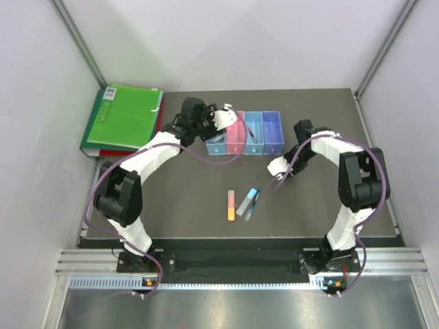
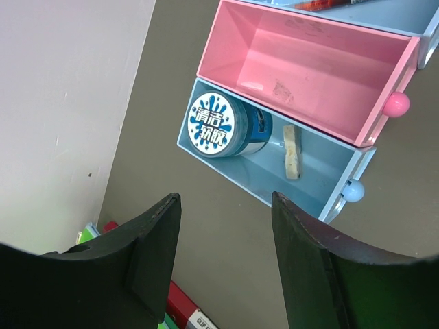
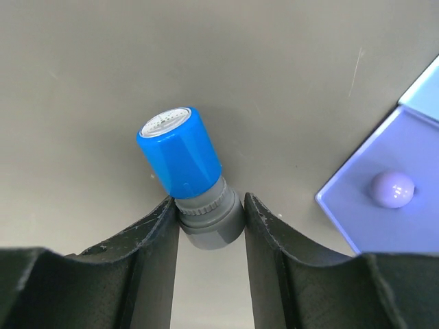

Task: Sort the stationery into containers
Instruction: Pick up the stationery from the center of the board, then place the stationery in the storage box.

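The four joined bins stand at the back: light blue, pink, light blue, purple. My left gripper is open and empty just above and left of the first light blue bin, which holds the round blue tub and a small beige piece. The pink bin is empty. A thin red pen lies in the third bin. My right gripper is shut on the blue-capped piece, low over the table beside the purple bin.
An orange-pink flat stick, a grey flat stick and a thin blue pen lie together mid-table. A big green folder lies at the back left. Grey walls close in the sides.
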Controlling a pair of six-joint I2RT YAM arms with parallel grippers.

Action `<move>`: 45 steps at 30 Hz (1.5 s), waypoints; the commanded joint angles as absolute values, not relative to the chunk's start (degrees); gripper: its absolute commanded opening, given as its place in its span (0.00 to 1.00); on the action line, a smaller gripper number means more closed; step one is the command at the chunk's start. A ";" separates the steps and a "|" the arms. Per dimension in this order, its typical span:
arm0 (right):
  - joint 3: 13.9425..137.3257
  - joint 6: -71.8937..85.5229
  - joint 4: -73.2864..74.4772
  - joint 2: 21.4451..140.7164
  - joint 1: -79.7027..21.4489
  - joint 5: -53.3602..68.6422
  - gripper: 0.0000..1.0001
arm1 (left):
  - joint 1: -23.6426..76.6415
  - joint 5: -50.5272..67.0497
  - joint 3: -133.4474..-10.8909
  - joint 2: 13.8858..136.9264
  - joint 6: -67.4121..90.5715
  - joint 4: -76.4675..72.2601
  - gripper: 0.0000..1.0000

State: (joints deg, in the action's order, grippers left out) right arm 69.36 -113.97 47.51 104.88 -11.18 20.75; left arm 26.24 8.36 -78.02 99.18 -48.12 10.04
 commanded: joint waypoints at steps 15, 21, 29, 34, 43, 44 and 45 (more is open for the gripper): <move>64.34 -110.32 34.99 90.71 -11.78 30.15 0.05 | 26.37 12.22 -77.96 97.47 -43.77 7.82 0.61; 64.86 -95.56 23.57 89.65 -12.13 28.92 0.05 | 27.33 12.74 -73.66 95.72 -40.35 0.80 0.61; 68.38 -76.57 14.33 90.97 -12.13 27.07 0.04 | 29.71 13.88 -66.54 93.96 -39.82 -13.35 0.61; 67.94 -70.41 10.39 90.09 -12.57 26.72 0.03 | 30.14 16.08 -60.83 94.83 -38.32 -26.94 0.60; 72.07 -55.29 9.49 90.79 -12.92 27.86 0.03 | 31.73 16.87 -57.65 99.23 -33.66 -40.60 0.60; 72.07 -54.50 8.97 90.53 -12.83 27.95 0.03 | 31.82 17.31 -57.74 99.32 -33.40 -41.21 0.60; 71.98 -53.45 8.70 90.35 -13.18 28.04 0.03 | 31.99 17.84 -58.01 99.32 -33.31 -41.39 0.60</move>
State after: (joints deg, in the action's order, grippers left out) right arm 68.53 -61.71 12.10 92.14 -12.27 25.76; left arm 31.16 15.49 -57.91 98.74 -35.66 -32.47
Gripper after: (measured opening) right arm 0.389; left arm 0.601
